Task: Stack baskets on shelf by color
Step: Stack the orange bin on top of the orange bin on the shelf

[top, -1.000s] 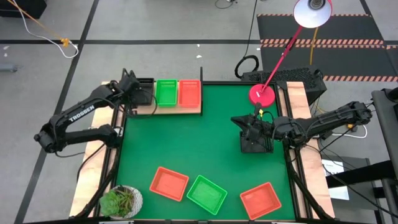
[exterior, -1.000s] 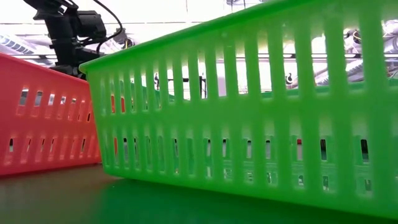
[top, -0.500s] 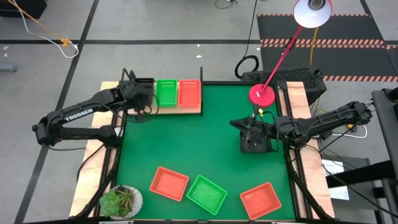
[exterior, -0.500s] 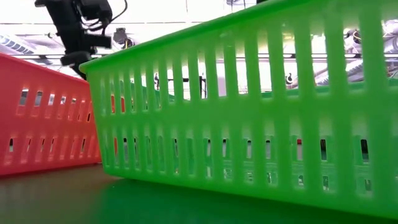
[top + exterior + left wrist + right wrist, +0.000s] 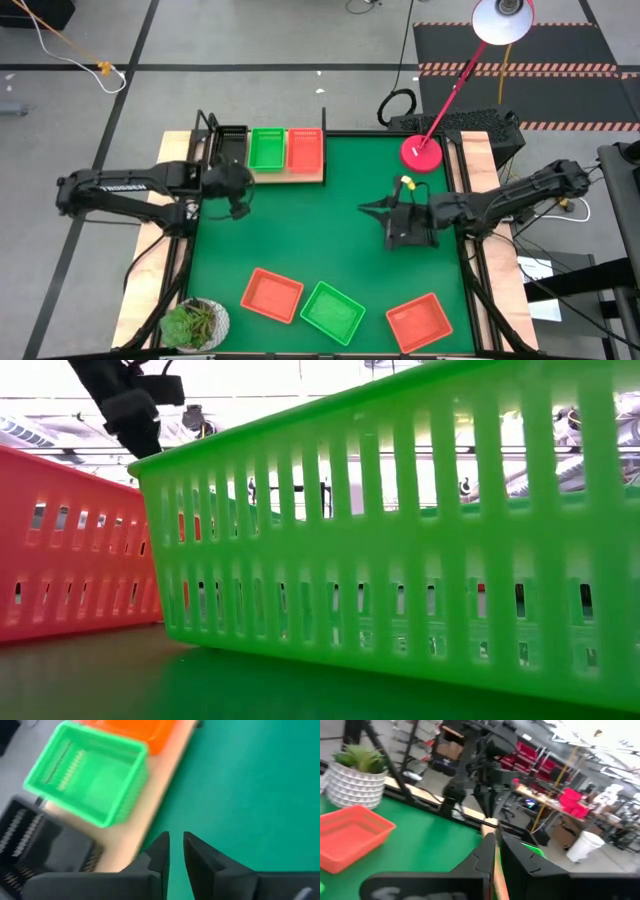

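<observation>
Left gripper (image 5: pixel 176 851) nearly closed, empty, beside shelf (image 5: pixel 150 827).

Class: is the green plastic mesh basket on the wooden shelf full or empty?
Empty. The left wrist view looks into the green plastic mesh basket and shows only its bare floor.

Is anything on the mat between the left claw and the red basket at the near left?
No. In the high view only bare green mat lies between the left claw and that red basket; the potted plant sits off to the side.
</observation>
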